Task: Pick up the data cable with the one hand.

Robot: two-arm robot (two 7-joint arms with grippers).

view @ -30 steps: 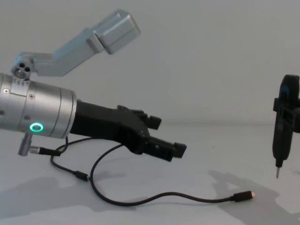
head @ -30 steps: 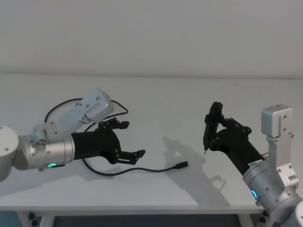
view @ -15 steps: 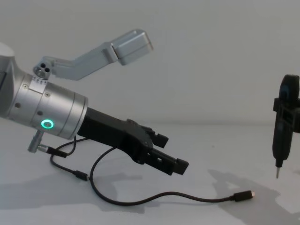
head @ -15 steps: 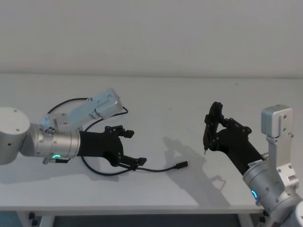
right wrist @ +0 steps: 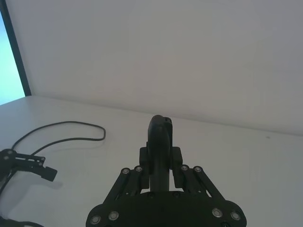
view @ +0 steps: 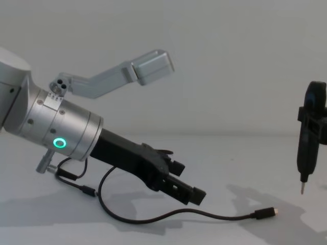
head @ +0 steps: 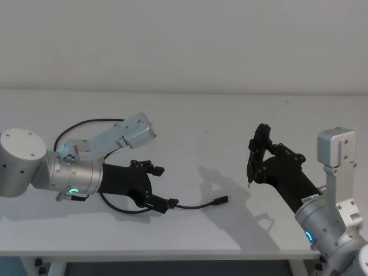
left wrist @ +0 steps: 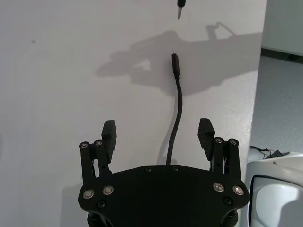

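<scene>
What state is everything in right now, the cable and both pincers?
data cable: lying loose on the table, not gripped.
left pincer: open, low, straddling the cable.
right pincer: shut, raised above the table, holding a black screwdriver.

A matte white flat-topped desk (head: 190,115) spans the scene from side to side. Its far edge meets a plain, unmarked pale grey-white wall (head: 184,40). Light falls evenly from above, and soft grey shadows lie on the desk's right half. Below the desk's near edge the head view shows a dark strip of floor (head: 190,269). Past the desk's edge, the left wrist view shows smooth grey floor (left wrist: 279,104) with a dark skirting line. The right wrist view has a bright pale-blue pane (right wrist: 8,56) in a dark frame.
</scene>
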